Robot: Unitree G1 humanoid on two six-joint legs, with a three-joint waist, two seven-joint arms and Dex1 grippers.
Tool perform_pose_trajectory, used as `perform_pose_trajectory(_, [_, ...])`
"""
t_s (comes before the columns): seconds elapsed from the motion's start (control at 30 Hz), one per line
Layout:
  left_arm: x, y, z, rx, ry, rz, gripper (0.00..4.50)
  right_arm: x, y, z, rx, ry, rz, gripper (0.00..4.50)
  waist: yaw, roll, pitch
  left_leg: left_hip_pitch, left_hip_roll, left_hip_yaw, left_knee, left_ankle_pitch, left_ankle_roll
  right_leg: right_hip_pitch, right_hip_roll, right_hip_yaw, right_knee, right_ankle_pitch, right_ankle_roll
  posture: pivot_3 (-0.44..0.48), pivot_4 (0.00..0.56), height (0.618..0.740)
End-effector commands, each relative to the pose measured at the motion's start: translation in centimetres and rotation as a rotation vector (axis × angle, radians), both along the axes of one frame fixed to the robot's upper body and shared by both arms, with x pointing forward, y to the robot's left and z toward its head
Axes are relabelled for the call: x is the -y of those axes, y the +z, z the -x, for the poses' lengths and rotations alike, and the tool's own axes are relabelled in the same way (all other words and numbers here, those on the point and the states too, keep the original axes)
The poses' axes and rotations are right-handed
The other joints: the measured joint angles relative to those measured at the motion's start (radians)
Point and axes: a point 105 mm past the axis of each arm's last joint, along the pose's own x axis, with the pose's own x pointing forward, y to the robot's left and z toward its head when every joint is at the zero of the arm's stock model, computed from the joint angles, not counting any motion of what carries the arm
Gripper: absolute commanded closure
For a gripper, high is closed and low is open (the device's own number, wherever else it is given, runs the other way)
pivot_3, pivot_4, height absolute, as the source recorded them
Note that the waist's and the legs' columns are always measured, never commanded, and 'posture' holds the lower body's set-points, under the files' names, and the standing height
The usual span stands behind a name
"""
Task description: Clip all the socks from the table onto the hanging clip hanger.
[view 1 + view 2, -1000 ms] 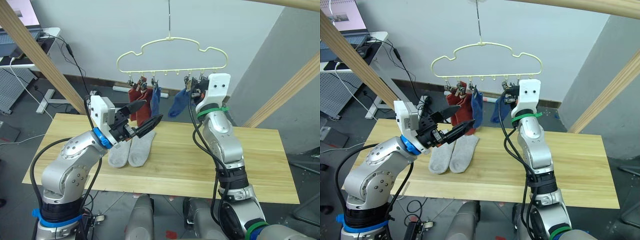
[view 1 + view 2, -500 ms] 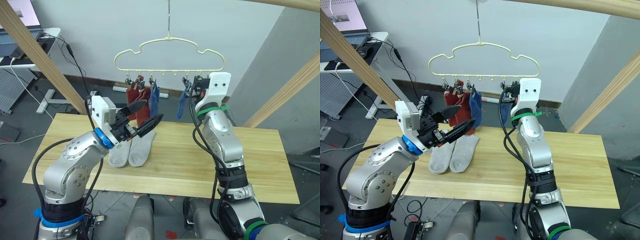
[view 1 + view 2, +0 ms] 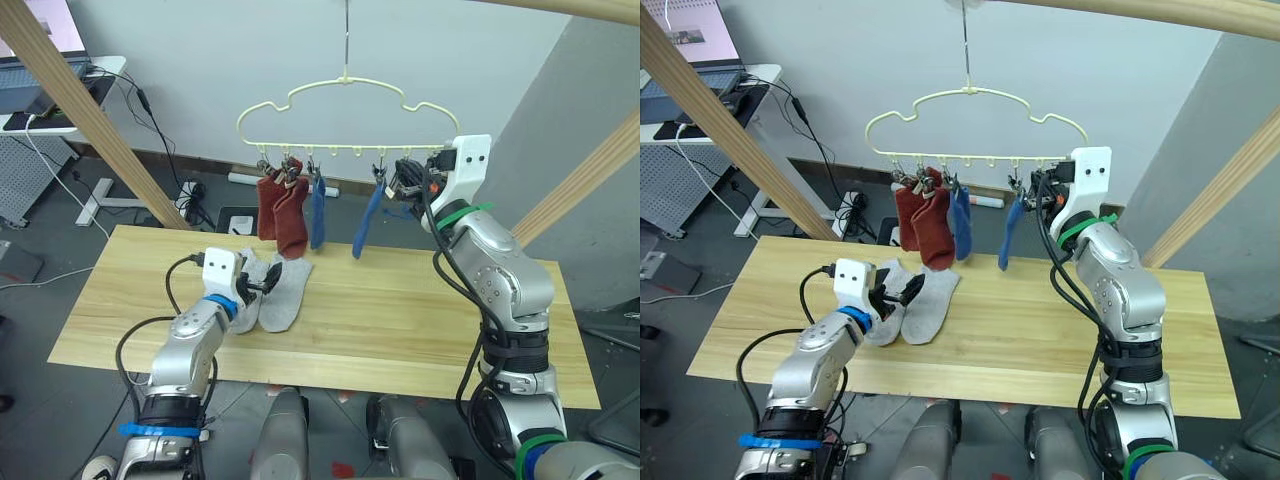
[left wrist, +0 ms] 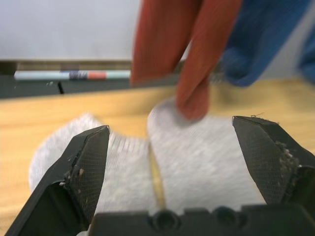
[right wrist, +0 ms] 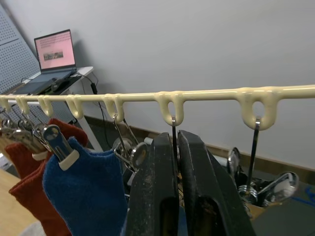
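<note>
Lying flat, two soft grey knit socks (image 4: 147, 157) sit between our wide-open left gripper (image 4: 182, 162); our raised right gripper (image 5: 178, 162) pinches a wire clip (image 5: 173, 129).

From the head, your paired eye views look forward and down over the table (image 3: 400, 330) and hanger (image 3: 345, 105). Your left wrist view sits close, low over grey socks (image 4: 147, 157). Your right wrist view faces along the hanger at close range.

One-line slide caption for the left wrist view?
Open left gripper low over two grey socks on the table, rust red socks hanging just beyond.
</note>
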Motion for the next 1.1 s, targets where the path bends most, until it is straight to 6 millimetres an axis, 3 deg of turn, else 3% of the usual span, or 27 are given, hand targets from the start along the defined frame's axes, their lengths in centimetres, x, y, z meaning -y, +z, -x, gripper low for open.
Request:
perform_pose_trajectory(0.03, [2.1, 0.5, -0.8, 0.060, -0.082, -0.038, 0.09, 1.0, -0.8, 0.5, -0.044, -0.048, -0.012, 4.47, 0.000, 0.000, 0.000, 0.000, 0.000, 0.000, 0.000, 0.000, 0.000, 0.000, 0.000, 0.000, 0.000, 0.000, 0.000, 0.124, 0.292, 0.740])
perform_pose_trajectory(0.13, [2.8, -0.1, -1.1, 0.057, -0.105, -0.061, 0.09, 1.0, -1.0, 0.8, -0.055, -0.062, -0.018, 4.47, -0.007, 0.000, 0.000, 0.000, 0.000, 0.000, 0.000, 0.000, 0.000, 0.000, 0.000, 0.000, 0.000, 0.000, 0.001, 0.110, 0.294, 0.740])
perform_pose_trajectory(0.47, [3.4, -5.3, -0.4, -0.179, -0.205, -0.205, 0.09, 2.1, -0.7, 0.7, -0.068, -0.116, -0.022, 4.47, -0.009, 0.000, 0.000, 0.001, 0.000, -0.001, 0.000, 0.000, 0.000, 0.001, 0.000, 0.000, 0.000, 0.000, 0.002, 0.089, 0.292, 0.740])
perform_pose_trajectory(0.8, [4.1, -6.1, 0.8, -0.134, -0.323, -0.414, 2.43, 3.6, -1.2, 0.0, -0.105, -0.155, 0.042, 4.50, -0.010, 0.001, -0.001, 0.001, 0.000, 0.000, 0.000, 0.000, 0.000, 0.001, 0.000, 0.000, -0.001, 0.000, 0.002, 0.081, 0.302, 0.740])
perform_pose_trajectory(1.03, [6.3, -5.6, 2.3, -0.075, -0.385, -0.349, 4.41, 4.1, -0.9, -0.5, -0.107, -0.138, 0.062, 4.50, -0.009, 0.001, -0.001, 0.001, 0.000, -0.001, 0.000, 0.000, 0.000, 0.002, 0.000, 0.000, -0.001, 0.000, 0.002, 0.097, 0.307, 0.740])
perform_pose_trajectory(1.1, [7.5, -4.9, 3.1, -0.043, -0.420, -0.292, 4.46, 4.2, -1.0, -0.6, -0.123, -0.129, 0.056, 4.50, -0.009, 0.001, -0.001, 0.001, 0.000, 0.000, 0.000, 0.000, 0.000, 0.002, 0.000, 0.000, -0.002, 0.000, 0.002, 0.097, 0.307, 0.740])
